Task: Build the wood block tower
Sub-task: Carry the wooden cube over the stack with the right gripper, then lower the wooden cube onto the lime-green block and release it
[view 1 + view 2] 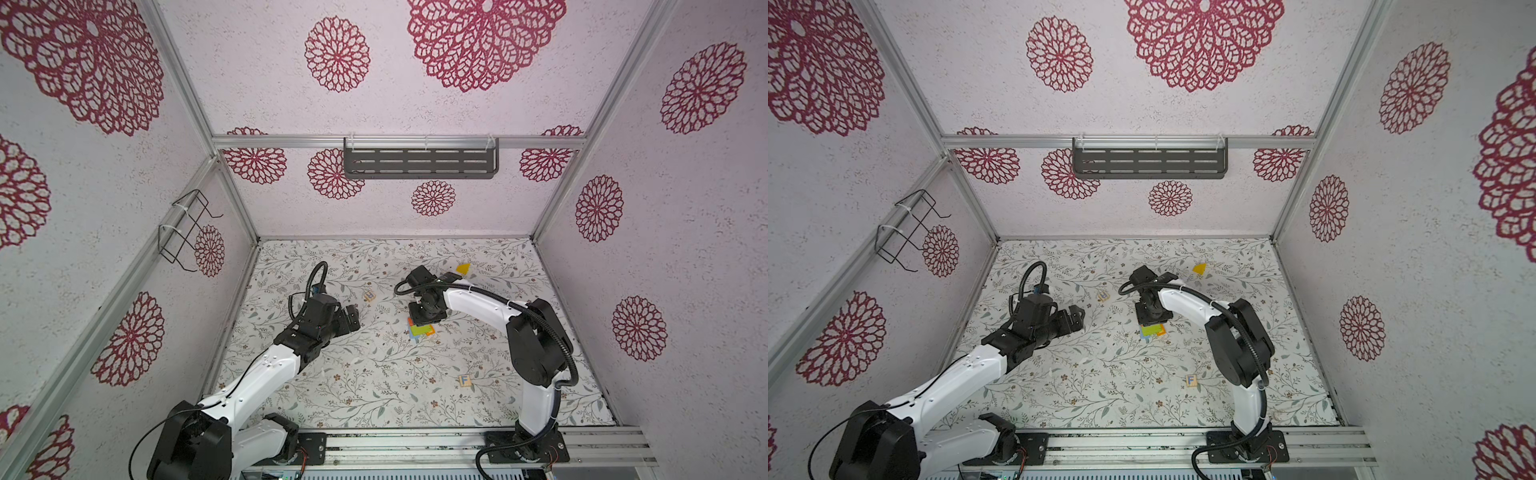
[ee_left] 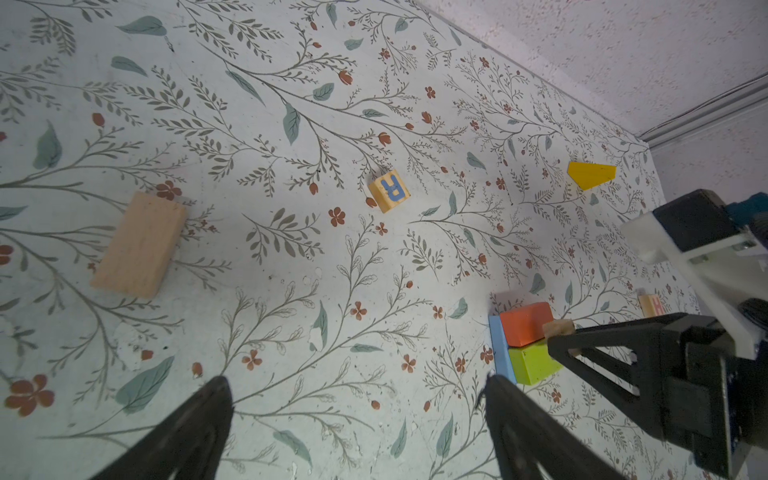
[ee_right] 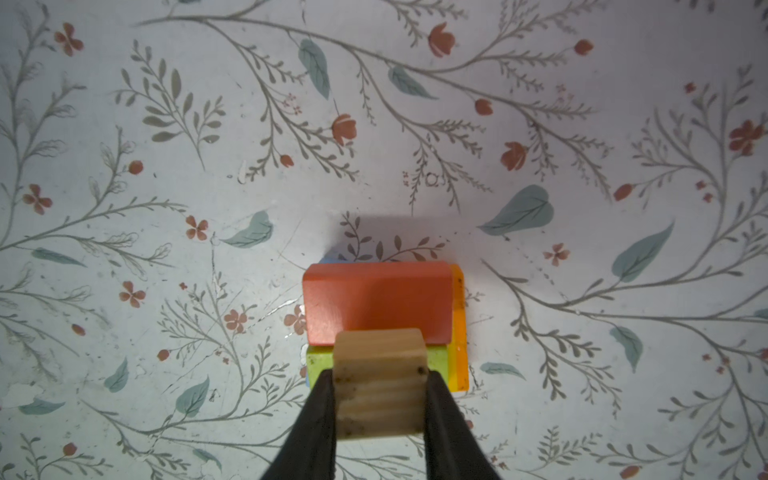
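Observation:
The wood block tower (image 1: 422,331) (image 1: 1152,331) stands mid-table: a red block (image 3: 376,305) and a lime-green block (image 3: 437,359) side by side on a flat orange piece (image 3: 459,328), with a blue piece (image 2: 500,353) at the bottom. My right gripper (image 3: 380,376) (image 1: 424,319) is shut on a small tan wood block (image 3: 380,386), held just over the seam between red and green. Whether it touches them I cannot tell. My left gripper (image 2: 357,382) (image 1: 347,318) hangs open and empty, left of the tower.
Loose wood blocks lie around: a long tan block (image 2: 139,245), a cube lettered R (image 1: 369,296) (image 2: 389,191), a yellow wedge-like block (image 1: 462,269) (image 2: 590,174), a cube lettered F (image 1: 464,380) near the front, and a cube lettered H (image 2: 652,305) beyond the tower.

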You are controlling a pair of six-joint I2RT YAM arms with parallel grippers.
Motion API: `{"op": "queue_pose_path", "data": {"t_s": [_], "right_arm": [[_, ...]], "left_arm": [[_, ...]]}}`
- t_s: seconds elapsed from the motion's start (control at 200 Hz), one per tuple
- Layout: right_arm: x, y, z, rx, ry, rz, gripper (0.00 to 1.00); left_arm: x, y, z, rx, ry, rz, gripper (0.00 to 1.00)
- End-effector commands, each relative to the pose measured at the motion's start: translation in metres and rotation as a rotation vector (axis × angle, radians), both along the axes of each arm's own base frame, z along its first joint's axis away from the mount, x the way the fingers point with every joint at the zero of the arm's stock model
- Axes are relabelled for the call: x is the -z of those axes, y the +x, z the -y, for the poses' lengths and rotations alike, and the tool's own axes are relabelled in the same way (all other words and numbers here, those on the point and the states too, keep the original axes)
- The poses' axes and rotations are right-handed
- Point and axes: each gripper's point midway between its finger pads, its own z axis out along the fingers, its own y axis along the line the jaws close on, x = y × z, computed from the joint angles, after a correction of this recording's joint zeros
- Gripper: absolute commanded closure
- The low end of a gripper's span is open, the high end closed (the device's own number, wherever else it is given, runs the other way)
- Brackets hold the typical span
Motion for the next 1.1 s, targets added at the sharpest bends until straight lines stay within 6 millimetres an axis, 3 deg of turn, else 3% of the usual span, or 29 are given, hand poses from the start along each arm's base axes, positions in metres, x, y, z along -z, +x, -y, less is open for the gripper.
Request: {"op": "queue_pose_path", "data": {"t_s": [0.0,0.265,1.096], "right_arm": [[-0.008,0.002,-0.004,0.026,0.000,0.013,0.72],[0.002,-0.002,-0.004,0.019,-0.037,-0.002,0.73],[0.006,-0.001,0.000,-0.013,-0.089,-0.003,0.70]], "left_arm": [[0.004,0.000,-0.004,-0.013,0.015,-0.010,0.03],[0.008,-0.001,-0.004,-0.015,0.014,-0.016,0.03],[0.010,0.000,-0.005,-0.024,0.017,-0.015,0.03]]}}
